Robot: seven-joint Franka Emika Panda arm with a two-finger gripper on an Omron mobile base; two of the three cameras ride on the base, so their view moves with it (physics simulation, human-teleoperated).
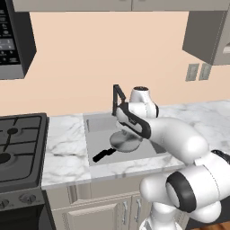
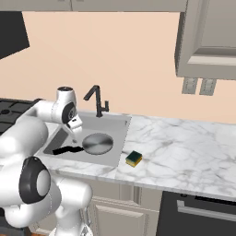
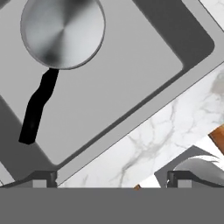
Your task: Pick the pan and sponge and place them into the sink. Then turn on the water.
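The grey pan [image 2: 97, 143] lies flat inside the sink [image 2: 118, 132], its black handle [image 2: 66, 150] pointing toward the front left corner. In the hand view the pan [image 3: 62, 33] is at the top left on the sink floor [image 3: 127, 74]. My gripper [image 3: 111, 179] hovers above the sink's front part, open, with nothing between its fingertips [image 3: 41, 178]. From the right base camera the gripper [image 2: 76, 132] hangs just left of the pan. The yellow and green sponge [image 2: 134, 158] rests on the marble counter right of the sink. At the back rim stands the black faucet [image 2: 96, 100]; the water is out of view.
A black stove [image 1: 18, 143] borders the counter to the left of the sink [image 1: 96, 134]. Marble counter [image 2: 184, 147] stretches to the right. Wall cabinets [image 2: 207, 37] hang overhead, and my own arm [image 1: 175, 139] reaches over the sink's right side.
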